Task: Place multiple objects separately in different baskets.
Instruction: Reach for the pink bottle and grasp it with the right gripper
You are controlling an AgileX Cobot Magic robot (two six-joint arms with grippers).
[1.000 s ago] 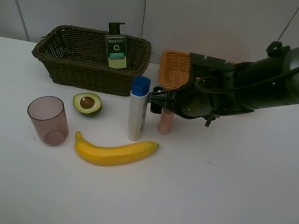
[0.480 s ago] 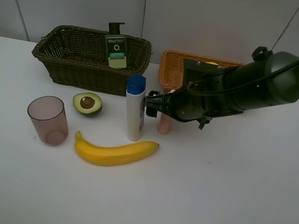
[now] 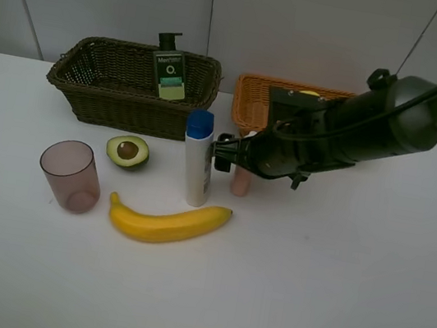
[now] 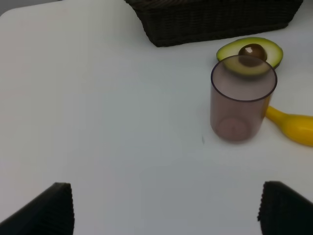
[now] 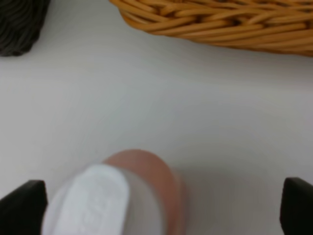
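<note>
Right pincer (image 5: 159, 210) is spread wide and grips nothing. The small pink bottle (image 5: 146, 181) stands upright between its fingers, white cap up and nearer one finger; too blurred to tell if it touches. From the high view the arm covers the bottle's middle and most of the orange-tan basket (image 3: 252, 101) behind it; a yellow bit shows in there, can't ID it. White blue-capped bottle (image 3: 197, 165) is just beside the pincer, slightly tilted. Banana (image 3: 167, 222), halved avocado (image 3: 127, 151) and mauve cup (image 3: 72, 176) are on the table (image 3: 330, 298). Green pump bottle (image 3: 168, 74) leans inside the dark basket (image 3: 120, 103). Left pincer (image 4: 166, 210) is wide open and empty, with the cup ahead of it; only its fingertips are in frame.
</note>
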